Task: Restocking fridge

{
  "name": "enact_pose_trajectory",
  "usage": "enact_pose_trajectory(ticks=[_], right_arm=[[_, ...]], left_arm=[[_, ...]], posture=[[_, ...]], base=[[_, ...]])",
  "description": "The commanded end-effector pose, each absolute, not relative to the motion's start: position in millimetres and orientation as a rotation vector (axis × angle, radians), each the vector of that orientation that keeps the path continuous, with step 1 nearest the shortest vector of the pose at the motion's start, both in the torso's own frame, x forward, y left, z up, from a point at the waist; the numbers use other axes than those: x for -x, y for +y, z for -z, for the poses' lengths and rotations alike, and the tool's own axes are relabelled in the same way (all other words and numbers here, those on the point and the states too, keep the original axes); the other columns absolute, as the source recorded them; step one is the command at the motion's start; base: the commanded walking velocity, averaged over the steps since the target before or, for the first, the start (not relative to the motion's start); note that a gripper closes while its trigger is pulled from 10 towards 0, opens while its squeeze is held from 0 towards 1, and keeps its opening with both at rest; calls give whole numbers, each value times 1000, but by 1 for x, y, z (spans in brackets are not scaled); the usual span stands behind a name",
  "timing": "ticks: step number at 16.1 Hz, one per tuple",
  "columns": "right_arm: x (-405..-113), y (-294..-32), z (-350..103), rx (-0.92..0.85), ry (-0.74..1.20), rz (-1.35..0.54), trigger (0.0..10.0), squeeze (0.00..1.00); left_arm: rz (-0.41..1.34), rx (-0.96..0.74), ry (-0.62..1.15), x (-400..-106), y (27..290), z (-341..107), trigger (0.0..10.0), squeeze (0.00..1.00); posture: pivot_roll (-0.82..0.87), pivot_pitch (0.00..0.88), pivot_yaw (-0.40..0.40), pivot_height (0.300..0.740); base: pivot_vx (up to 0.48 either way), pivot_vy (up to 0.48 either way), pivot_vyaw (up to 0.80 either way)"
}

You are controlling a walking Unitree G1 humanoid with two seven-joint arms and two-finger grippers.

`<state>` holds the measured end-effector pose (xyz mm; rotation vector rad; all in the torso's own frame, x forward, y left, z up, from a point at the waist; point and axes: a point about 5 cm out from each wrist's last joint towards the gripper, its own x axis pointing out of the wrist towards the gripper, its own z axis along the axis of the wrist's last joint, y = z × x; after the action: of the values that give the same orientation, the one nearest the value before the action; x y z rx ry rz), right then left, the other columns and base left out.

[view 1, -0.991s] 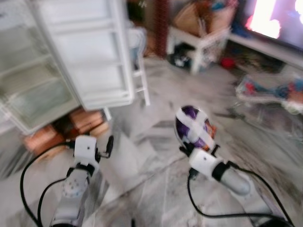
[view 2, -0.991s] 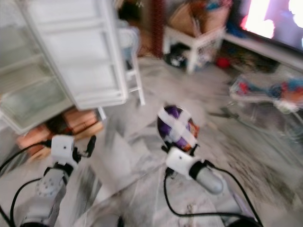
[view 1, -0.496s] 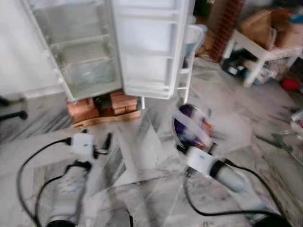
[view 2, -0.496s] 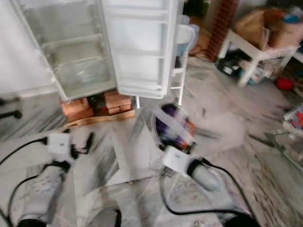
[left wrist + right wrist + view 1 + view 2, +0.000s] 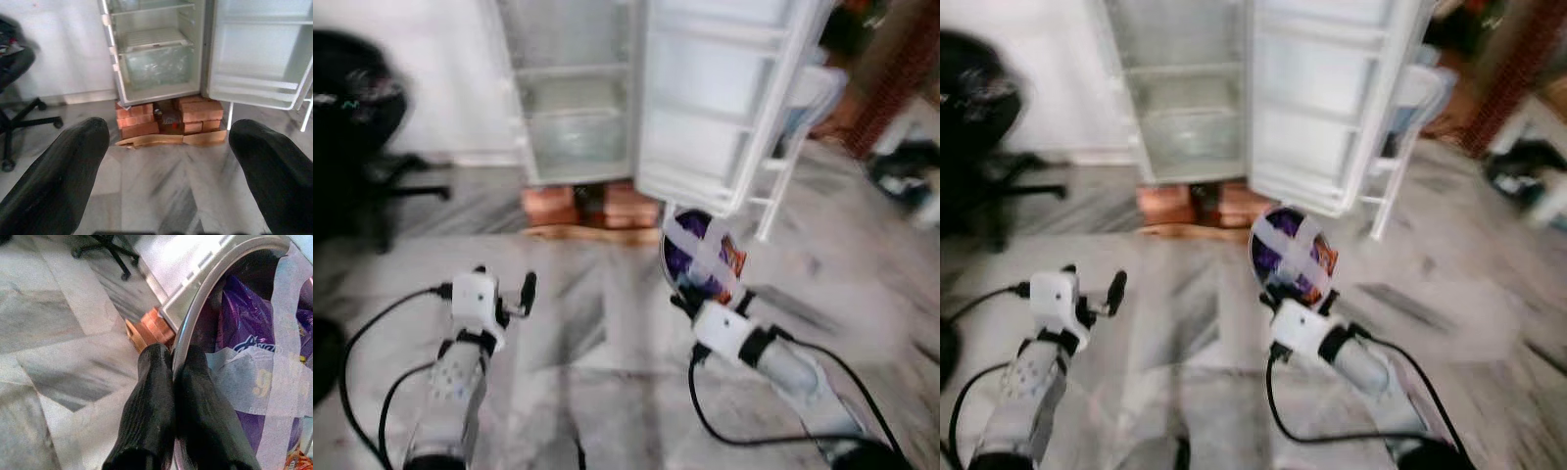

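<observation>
A white fridge (image 5: 573, 108) stands ahead with its door (image 5: 724, 108) swung wide, showing bare glass shelves and a clear drawer (image 5: 156, 66). My right gripper (image 5: 690, 299) is shut on the rim of a steel bowl (image 5: 697, 257), held upright on its edge above the floor. The bowl holds purple snack packets (image 5: 244, 347) strapped in with crossed white tape. In the right wrist view, both black fingers (image 5: 151, 382) pinch the bowl's thin rim (image 5: 195, 318). My left gripper (image 5: 504, 282) is open and holds nothing, pointing at the fridge's base.
The fridge rests on stacked red bricks (image 5: 144, 125) and a wooden board. A black office chair (image 5: 357, 147) stands at the left. A white plastic chair (image 5: 803, 108) sits behind the open door. Grey marble floor (image 5: 587, 333) lies between me and the fridge.
The camera has swung left, so the fridge now sits straight ahead and the office chair has come into view. The right gripper still holds the bowl; the left stays open.
</observation>
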<state>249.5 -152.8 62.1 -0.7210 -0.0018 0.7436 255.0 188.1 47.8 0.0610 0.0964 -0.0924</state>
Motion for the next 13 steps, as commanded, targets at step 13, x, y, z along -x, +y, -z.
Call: enact_pose_trajectory(ticks=[13], right_arm=[[-251, -155, -62, 710, -4, -723, 10000, 0]], left_arm=[[137, -77, 81, -259, 179, -50, 10000, 0]], posture=[[64, 54, -15, 740]], base=[[39, 391, 0]])
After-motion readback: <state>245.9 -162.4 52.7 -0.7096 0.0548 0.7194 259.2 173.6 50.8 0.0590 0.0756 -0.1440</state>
